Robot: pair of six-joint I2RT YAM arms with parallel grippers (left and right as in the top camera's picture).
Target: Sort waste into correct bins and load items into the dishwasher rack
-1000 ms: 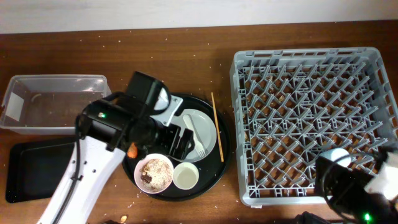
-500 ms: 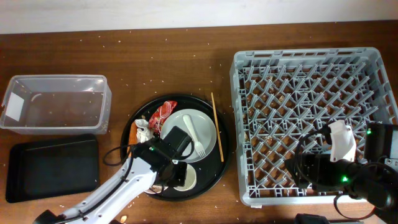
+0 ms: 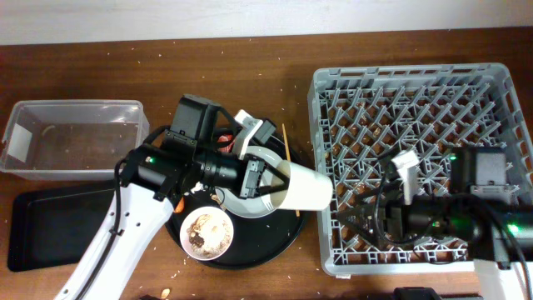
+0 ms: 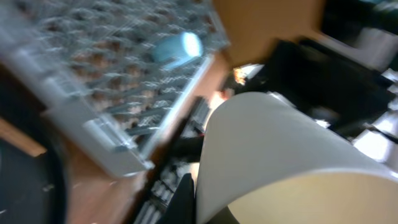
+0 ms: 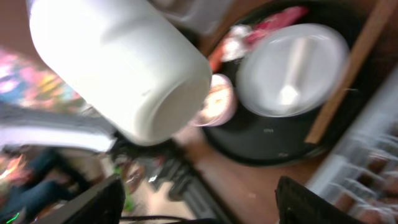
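My left gripper (image 3: 273, 185) is shut on the rim of the small white cup (image 3: 303, 189). It holds the cup on its side in the air, above the gap between the round black tray (image 3: 287, 237) and the dishwasher rack (image 3: 416, 100). One dark finger (image 4: 185, 198) presses the cup's wall (image 4: 273, 149). My right gripper (image 3: 360, 223) is open over the rack's front left part, facing the cup (image 5: 124, 68), with nothing between its fingers (image 5: 93, 202). The blue cup (image 4: 180, 46) lies in the rack. The plate (image 5: 292, 65) with the white fork (image 5: 292, 87), the bowl (image 3: 206, 234) and the chopstick (image 3: 285, 137) are on the tray.
A clear tub (image 3: 75, 137) stands at the far left, with the shallow black tray (image 3: 58, 229) in front of it. A red wrapper (image 5: 280, 17) lies on the round tray behind the plate. Rice grains are scattered over the wooden table.
My left gripper has shut on the white cup, lifted it off the round tray and swung it right toward the rack. The right arm has moved left over the rack's front.
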